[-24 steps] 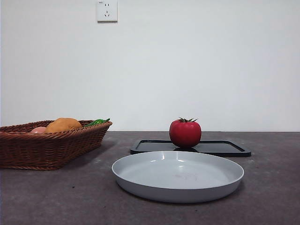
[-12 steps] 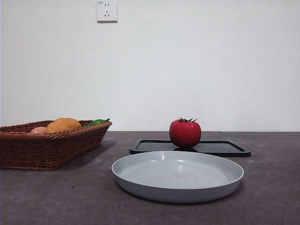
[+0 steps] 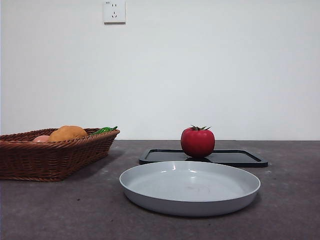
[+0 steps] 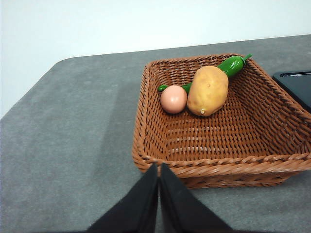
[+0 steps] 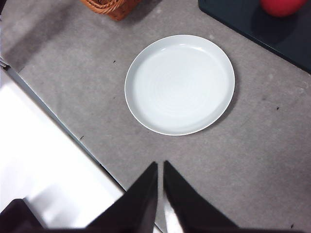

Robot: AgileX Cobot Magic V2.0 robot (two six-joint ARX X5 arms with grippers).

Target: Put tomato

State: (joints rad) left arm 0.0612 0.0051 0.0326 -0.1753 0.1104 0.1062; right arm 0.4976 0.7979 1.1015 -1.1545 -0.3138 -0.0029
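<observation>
Red and glossy, the tomato (image 3: 197,142) stands upright on the black tray (image 3: 240,158) in the front view, its dark green spiky stem on top. The tray lies just behind the grey plate (image 3: 150,192); a wicker basket (image 3: 50,160) sits well to the plate's side, holding an orange-brown fruit (image 3: 67,133). No arm shows here. A wall socket (image 3: 114,11) is above; its tiny label is unreadable.

Left wrist view: the left gripper (image 4: 159,167) hangs just before the basket's near rim, jaws pressed together, holding nothing. Inside lie the orange-brown fruit, a pale pink item (image 4: 173,99) and a green pepper (image 4: 231,65).

Right wrist view: the right gripper (image 5: 160,165) hovers above the table near the plate, jaws nearly touching, empty. Only the tomato's lower edge shows, on the tray beyond the plate.
</observation>
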